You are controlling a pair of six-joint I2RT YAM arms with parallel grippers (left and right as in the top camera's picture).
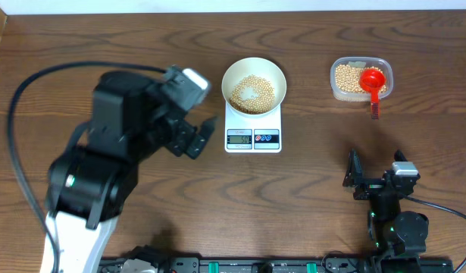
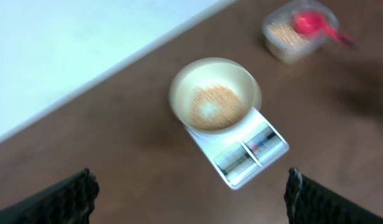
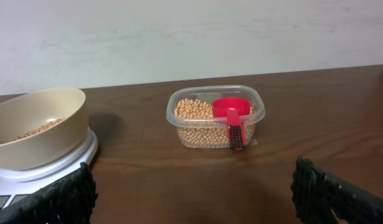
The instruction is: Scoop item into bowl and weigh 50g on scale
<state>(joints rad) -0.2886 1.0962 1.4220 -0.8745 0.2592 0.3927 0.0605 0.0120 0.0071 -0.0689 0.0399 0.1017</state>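
Observation:
The white bowl (image 1: 253, 83) stands on the white scale (image 1: 253, 133) at the table's middle back, with tan beans (image 1: 252, 94) in it. It also shows in the left wrist view (image 2: 215, 93) on the scale (image 2: 241, 149), and at the left of the right wrist view (image 3: 35, 127). My left gripper (image 1: 204, 136) is open and empty, just left of the scale. My right gripper (image 1: 352, 178) is open and empty, low at the front right, apart from everything.
A clear plastic tub (image 1: 360, 78) of beans stands at the back right with a red scoop (image 1: 373, 82) resting in it, handle over the near rim; it shows in the right wrist view (image 3: 216, 116) too. A black cable (image 1: 24, 98) loops at the left.

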